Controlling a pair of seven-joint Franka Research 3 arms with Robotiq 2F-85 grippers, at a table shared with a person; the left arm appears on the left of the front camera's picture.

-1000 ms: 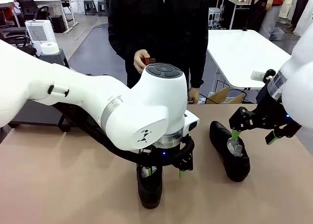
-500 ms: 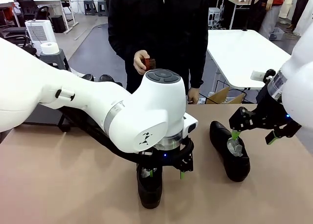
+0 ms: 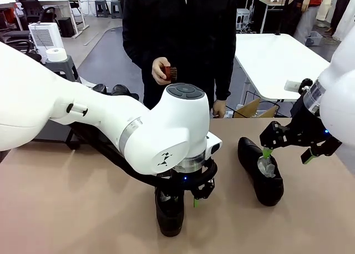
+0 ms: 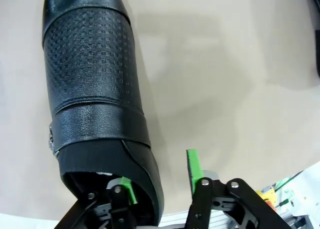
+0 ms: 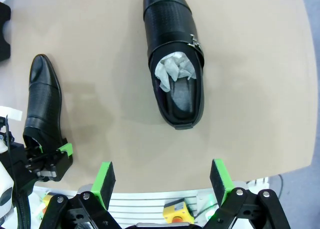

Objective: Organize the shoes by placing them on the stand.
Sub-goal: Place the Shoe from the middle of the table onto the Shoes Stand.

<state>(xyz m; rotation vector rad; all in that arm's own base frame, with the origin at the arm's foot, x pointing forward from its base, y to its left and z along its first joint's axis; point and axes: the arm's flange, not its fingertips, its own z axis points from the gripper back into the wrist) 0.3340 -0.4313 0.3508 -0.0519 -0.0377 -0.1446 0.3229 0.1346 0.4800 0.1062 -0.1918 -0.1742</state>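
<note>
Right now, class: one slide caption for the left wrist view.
Left gripper, jaws open, straddling the heel rim of a black shoe on the tan table.

Front camera: fixed on my side of the table [image 3: 66, 209], facing across to the person [image 3: 177, 37] at the far edge. Left wrist camera: aimed down, very close over the near-edge shoe [image 4: 92, 74]. Right wrist camera: higher, looking down on the second shoe [image 5: 175, 64]. I see both in this and the front view.
</note>
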